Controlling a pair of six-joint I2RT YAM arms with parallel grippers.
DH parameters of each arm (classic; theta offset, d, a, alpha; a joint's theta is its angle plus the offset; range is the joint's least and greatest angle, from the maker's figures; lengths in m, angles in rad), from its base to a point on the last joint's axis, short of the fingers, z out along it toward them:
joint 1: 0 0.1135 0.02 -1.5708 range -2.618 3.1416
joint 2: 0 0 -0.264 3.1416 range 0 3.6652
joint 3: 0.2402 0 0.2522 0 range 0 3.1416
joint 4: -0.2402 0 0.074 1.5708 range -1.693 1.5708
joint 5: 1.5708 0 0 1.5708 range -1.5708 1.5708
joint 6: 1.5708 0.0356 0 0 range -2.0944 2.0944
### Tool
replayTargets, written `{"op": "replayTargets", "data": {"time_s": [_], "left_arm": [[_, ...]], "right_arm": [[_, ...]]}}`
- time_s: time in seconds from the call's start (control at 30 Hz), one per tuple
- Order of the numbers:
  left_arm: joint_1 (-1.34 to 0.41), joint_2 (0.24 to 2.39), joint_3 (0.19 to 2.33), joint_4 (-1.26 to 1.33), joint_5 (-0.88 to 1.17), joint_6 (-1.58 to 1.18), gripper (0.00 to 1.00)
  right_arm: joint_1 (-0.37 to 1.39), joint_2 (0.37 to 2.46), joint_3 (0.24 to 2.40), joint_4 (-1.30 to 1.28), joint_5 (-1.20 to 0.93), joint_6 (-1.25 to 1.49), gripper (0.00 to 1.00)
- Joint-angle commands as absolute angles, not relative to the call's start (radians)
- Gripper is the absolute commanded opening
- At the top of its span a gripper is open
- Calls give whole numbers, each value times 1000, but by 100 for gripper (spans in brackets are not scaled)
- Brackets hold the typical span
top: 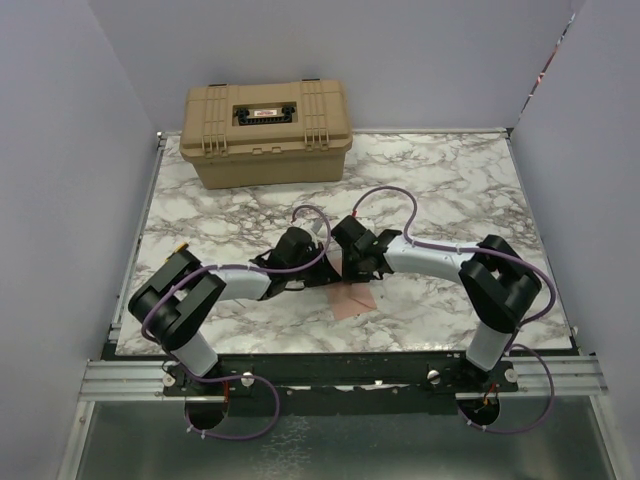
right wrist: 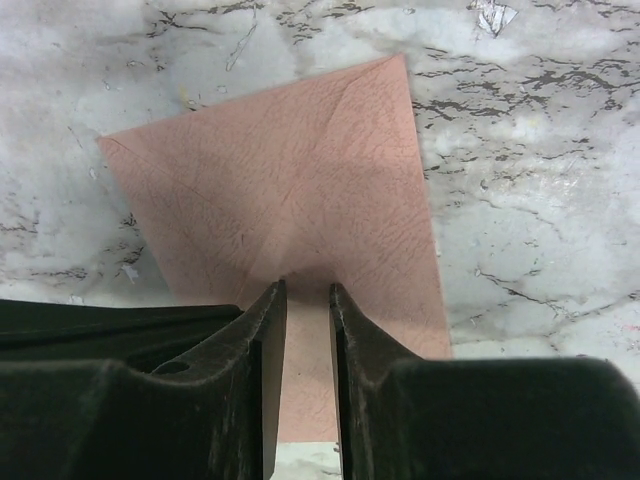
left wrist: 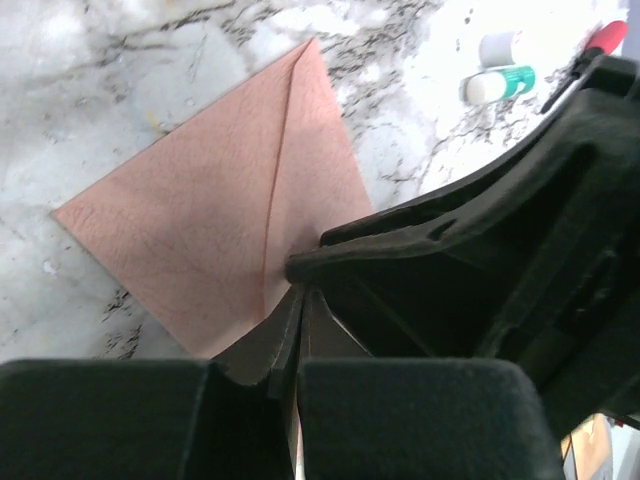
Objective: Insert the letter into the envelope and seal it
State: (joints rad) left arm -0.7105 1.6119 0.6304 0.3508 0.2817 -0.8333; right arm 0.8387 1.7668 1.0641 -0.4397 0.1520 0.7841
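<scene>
The pinkish-brown envelope (top: 352,298) lies flat on the marble table between the two arms, its flap folded down along visible creases (left wrist: 200,220) (right wrist: 300,180). My left gripper (left wrist: 300,292) is shut, with its tips over the envelope's middle; from above it shows as (top: 312,282). My right gripper (right wrist: 307,290) stands over the envelope's near half with a narrow gap between its fingers and nothing in the gap; from above it shows as (top: 352,278). The letter is not in view.
A tan hard case (top: 265,130) stands at the back of the table. In the left wrist view the right arm's black body (left wrist: 500,230) crowds the right side. Beyond it lie a white-and-green tube (left wrist: 497,83) and a red-tipped item (left wrist: 605,40).
</scene>
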Motion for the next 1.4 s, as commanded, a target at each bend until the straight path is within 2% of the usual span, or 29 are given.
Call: {"op": "replayTargets", "data": {"time_s": [0.0, 0.13, 0.27, 1.03, 1.37], "left_arm": [[-710, 1647, 589, 381, 283, -832, 0], [-710, 1672, 569, 389, 255, -845, 0], [-709, 1700, 552, 398, 245, -850, 0], [-709, 1717, 497, 395, 199, -871, 0], [-695, 1697, 488, 396, 204, -872, 0]], "right_arm": [[865, 1839, 1048, -547, 234, 767, 25], [870, 1841, 1039, -536, 224, 764, 15], [870, 1827, 1027, -522, 220, 768, 12], [963, 1737, 957, -403, 165, 605, 18], [969, 1780, 943, -482, 164, 628, 17]]}}
